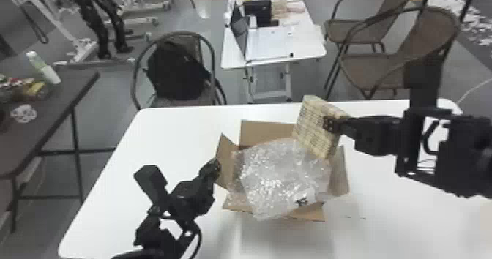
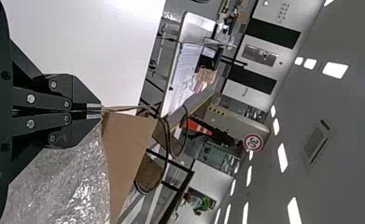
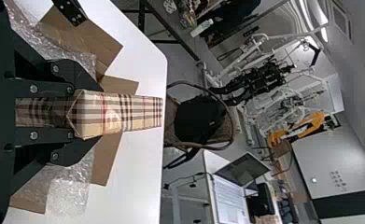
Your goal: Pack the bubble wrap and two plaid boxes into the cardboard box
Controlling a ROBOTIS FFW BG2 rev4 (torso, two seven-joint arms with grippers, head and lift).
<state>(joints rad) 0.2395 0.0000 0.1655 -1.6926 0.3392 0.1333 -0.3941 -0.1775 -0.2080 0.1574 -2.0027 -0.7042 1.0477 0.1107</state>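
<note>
The plaid box (image 1: 315, 132) slanted in the right gripper's (image 3: 98, 113) grasp, its long axis running down to the bubble wrap (image 1: 274, 177) by the cardboard box's (image 1: 265, 134) far right corner, while the left gripper's (image 2: 96, 111) narrowed fingers pinched the left flap (image 1: 226, 159).

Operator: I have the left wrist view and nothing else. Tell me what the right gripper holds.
Observer: The right gripper holds a plaid box, with one finger on each side of it.
Operator: Give me its position against the cardboard box.
Observer: From the head view, it is tilted, at the far right corner of the cardboard box, with most of it higher than the flaps.
Operator: Now describe the side nearest the robot.
Observer: Bubble wrap spills out over the near flap and covers part of it.
</note>
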